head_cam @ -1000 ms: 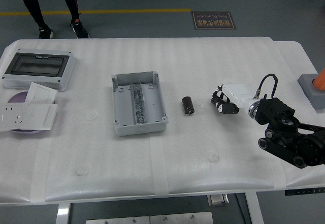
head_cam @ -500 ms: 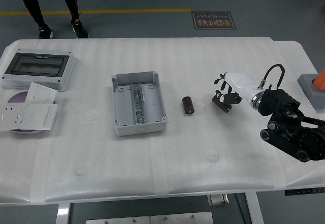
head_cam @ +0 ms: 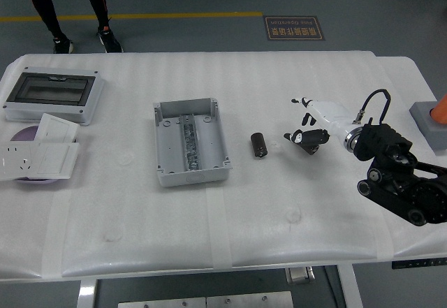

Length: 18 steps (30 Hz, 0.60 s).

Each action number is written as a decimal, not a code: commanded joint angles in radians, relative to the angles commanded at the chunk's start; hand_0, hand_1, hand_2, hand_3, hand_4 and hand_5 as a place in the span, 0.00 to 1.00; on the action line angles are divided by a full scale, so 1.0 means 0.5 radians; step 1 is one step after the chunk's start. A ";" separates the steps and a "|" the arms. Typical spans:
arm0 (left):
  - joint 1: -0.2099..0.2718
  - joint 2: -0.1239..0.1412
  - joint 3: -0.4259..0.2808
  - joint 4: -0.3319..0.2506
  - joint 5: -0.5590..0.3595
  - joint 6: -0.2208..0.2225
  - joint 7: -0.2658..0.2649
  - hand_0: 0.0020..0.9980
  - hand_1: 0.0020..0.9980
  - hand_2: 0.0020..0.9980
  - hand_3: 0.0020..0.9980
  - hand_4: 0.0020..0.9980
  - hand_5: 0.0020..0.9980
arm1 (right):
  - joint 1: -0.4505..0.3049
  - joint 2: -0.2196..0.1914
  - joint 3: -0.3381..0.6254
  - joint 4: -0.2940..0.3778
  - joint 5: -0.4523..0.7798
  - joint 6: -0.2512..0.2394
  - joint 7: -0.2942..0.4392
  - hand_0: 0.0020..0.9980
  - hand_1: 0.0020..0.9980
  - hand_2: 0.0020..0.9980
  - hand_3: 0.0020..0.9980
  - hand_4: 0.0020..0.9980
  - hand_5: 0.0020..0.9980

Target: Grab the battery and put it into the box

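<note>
- Right hand point(head_cam: 307, 128): enters from the right on a black arm, white palm shell, dark fingers spread and loosely bent. It grips nothing. It is low at the table; contact with the surface cannot be confirmed.
- Battery point(head_cam: 259, 144): a short dark cylinder lying on its side on the table point(head_cam: 279, 238), just to the left of the right hand's fingertips and apart from them — no contact. Its long axis runs roughly from the far side toward the near edge, with a slight tilt; the near end shows small light marks. Which end is which terminal cannot be told.
- Box point(head_cam: 190, 141): grey, open-topped, rectangular, further left of the hand beyond the battery. Its long axis is roughly parallel to the battery's. A metal rail runs down its middle; the battery is not inside.
- Enclosure with a dark window point(head_cam: 53, 95): far left of the hand, at the table's far-left area.
- White switch plates point(head_cam: 38, 156): near that enclosure, on the near side of it, partly over a purple disc.
- Person: only the legs point(head_cam: 66, 8) show — standing on the floor beyond the far edge, top left.
</note>
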 joint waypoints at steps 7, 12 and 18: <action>0.001 -0.001 0.003 -0.001 -0.008 -0.004 0.003 0.61 0.65 0.48 0.49 0.41 0.42 | -0.019 0.002 -0.040 -0.048 -0.021 0.024 -0.012 0.48 0.56 0.70 0.96 0.98 0.76; 0.001 0.003 0.004 -0.001 -0.015 -0.001 -0.002 0.61 0.65 0.48 0.49 0.41 0.42 | -0.026 0.004 -0.092 -0.057 -0.050 0.039 -0.029 0.48 0.56 0.70 0.94 1.00 0.78; 0.000 0.004 0.018 -0.001 -0.032 0.003 -0.010 0.61 0.65 0.48 0.49 0.41 0.42 | -0.036 0.004 -0.122 -0.052 -0.093 0.042 -0.049 0.48 0.55 0.69 0.93 1.00 0.79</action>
